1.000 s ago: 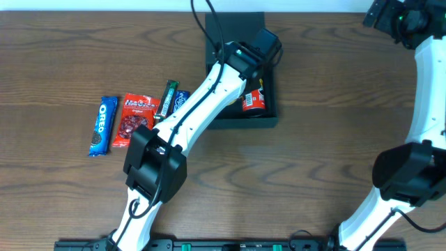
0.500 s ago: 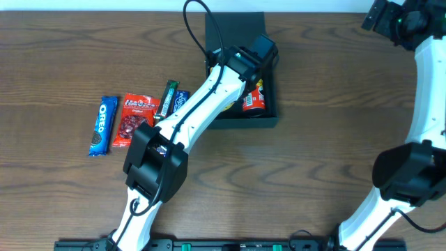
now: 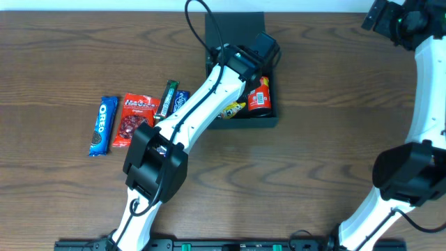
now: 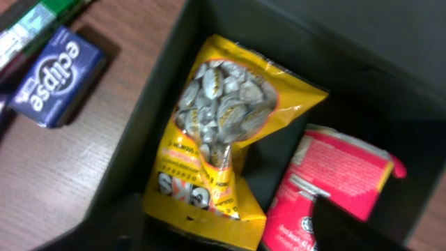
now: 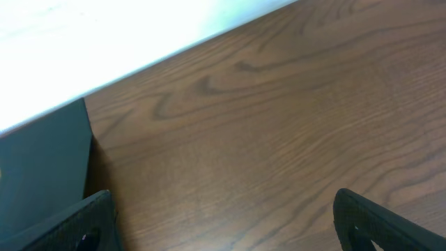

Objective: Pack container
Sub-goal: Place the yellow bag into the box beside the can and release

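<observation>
**Overhead: yellow packet lands in the container as the left fingers part**

A dark brown wood-grain table (image 3: 313, 174) fills the view, with a strip of white wall along its far edge. The left arm reaches diagonally from the near edge up to the container (image 3: 251, 123), which sits at the far middle of the table. The right arm curves up the right side. The right gripper (image 5: 223, 223) hangs over bare wood near the far right corner, its fingers spread wide with nothing between them.

A second ago a red-and-white can (image 3: 259, 97) showed in the box beside the arm. Now a yellow packet (image 4: 223, 132) lies on the box floor next to it. The left gripper (image 4: 223, 237) has parted, and its fingers stand clear on either side of the packet's lower end.

The container's mouth faces up. Its flap lid is folded back toward the wall, so box and lid together run long from near to far.

Left of it lie four snacks in a row: an Oreo pack (image 3: 103, 125), a red wrapper (image 3: 134, 120), a green bar (image 3: 168, 99) and a blue Eclipse pack (image 4: 56, 87).
</observation>
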`<state>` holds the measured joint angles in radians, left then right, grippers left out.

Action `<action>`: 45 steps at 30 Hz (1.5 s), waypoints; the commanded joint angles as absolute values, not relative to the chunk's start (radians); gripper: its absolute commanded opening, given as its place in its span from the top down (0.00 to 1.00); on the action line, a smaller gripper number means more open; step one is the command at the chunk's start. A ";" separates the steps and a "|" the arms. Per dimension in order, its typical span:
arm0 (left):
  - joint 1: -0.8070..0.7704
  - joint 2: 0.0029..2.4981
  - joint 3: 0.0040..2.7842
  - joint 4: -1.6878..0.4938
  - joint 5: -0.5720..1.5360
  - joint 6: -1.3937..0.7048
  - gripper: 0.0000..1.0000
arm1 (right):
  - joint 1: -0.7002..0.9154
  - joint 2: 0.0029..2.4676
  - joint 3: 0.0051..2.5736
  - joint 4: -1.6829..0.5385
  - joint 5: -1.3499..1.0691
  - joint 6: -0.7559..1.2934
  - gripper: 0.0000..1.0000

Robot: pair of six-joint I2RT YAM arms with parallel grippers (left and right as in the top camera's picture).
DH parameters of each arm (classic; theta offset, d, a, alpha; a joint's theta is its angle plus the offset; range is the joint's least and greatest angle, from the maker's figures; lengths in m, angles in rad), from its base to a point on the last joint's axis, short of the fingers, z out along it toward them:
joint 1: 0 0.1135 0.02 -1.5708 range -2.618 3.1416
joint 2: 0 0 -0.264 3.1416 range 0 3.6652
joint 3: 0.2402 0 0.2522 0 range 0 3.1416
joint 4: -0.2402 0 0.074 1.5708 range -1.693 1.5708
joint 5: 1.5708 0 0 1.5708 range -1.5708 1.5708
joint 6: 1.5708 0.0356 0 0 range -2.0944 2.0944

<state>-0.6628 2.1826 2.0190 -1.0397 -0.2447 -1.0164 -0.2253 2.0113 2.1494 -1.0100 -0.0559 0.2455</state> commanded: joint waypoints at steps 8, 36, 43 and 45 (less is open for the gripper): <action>-0.661 2.171 1.963 -1.016 -0.288 -0.807 0.94 | -0.228 2.020 2.147 -1.010 -0.057 0.258 0.01; -0.646 2.119 1.837 -0.694 -0.161 -0.471 0.94 | -0.228 2.020 2.147 -1.002 -0.056 0.253 0.01; -0.629 2.119 1.818 -0.711 -0.185 -0.472 0.94 | -0.228 2.020 2.147 -1.002 -0.057 0.253 0.01; -0.622 2.127 1.803 -0.719 -0.181 -0.479 0.94 | -0.228 2.020 2.147 -1.002 -0.057 0.253 0.01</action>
